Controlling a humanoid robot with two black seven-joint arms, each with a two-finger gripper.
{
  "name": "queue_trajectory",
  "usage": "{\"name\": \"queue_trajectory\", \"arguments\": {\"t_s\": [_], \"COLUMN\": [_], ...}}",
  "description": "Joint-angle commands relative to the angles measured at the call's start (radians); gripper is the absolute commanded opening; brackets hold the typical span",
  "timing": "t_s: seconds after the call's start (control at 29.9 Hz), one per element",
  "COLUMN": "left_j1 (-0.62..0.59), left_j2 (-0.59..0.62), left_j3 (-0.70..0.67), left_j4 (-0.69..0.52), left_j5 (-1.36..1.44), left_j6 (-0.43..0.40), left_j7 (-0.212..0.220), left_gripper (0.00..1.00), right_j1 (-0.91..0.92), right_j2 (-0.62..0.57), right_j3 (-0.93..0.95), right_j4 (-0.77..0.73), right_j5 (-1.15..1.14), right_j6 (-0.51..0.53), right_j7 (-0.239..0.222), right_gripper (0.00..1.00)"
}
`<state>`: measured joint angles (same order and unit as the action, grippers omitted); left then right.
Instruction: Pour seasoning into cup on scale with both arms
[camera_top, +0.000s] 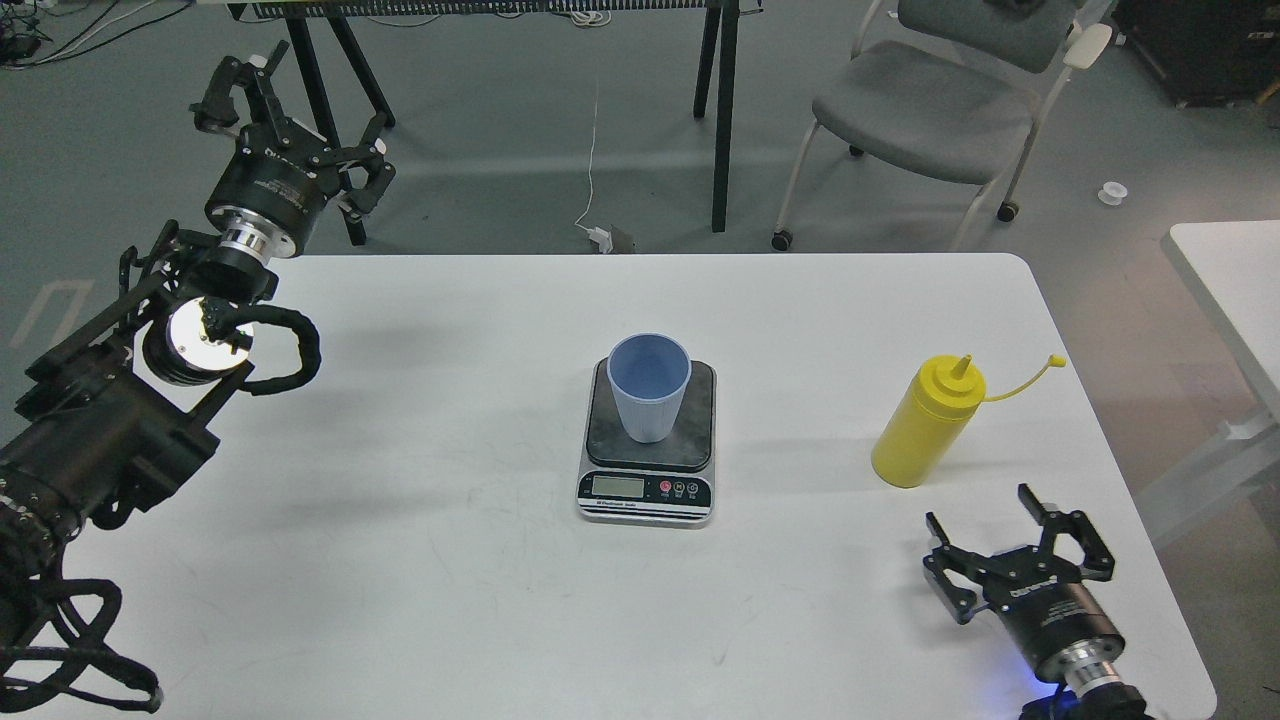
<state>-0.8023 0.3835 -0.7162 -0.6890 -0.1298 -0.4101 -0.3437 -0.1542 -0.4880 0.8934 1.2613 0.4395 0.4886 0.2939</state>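
Yellow squeeze bottle (928, 425), pointed nozzle, cap hanging off a thin tether to its right, stands upright near the right edge of the white table (400, 560). Light blue ribbed cup (648, 386), looks empty though its bottom is hard to read, sits upright on the dark platform of the scale (648, 443), roughly mid-table; silver front with display and buttons faces the near edge. Bare tabletop between scale and bottle, and wide bare surface left of the scale. Right gripper (1020, 550) near the near-right corner, just short of the bottle, fingers spread, holding nothing. Left gripper (290, 120) hangs past the far-left corner, fingers apart, empty. Beyond the far edge: grey chair (940, 110), black table legs (722, 110), white cable (592, 150) on floor.
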Motion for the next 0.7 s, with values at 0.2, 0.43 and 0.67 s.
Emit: {"name": "queue_trajectory", "arguments": {"t_s": [0.2, 0.43, 0.67], "left_j1": [0.0, 0.006, 0.061], "left_j2": [0.003, 0.005, 0.006], "left_j3": [0.0, -0.034, -0.08], "left_j4": [0.0, 0.002, 0.003], "left_j5": [-0.001, -0.004, -0.004], "left_j6": [-0.009, -0.01, -0.013], "left_j7": [0.002, 0.005, 0.011], "left_gripper": [1.0, 1.0, 1.0], "right_j1": [0.125, 0.496, 0.84], "right_j2": [-0.353, -0.337, -0.158], "right_j3": [0.099, 0.089, 0.01], "right_j4": [-0.078, -0.406, -0.759], "right_j5": [-0.018, -0.068, -0.136], "right_j6": [0.0, 0.0, 0.0], "right_j7": [-0.002, -0.001, -0.016], "right_gripper": [0.99, 0.99, 0.99]}}
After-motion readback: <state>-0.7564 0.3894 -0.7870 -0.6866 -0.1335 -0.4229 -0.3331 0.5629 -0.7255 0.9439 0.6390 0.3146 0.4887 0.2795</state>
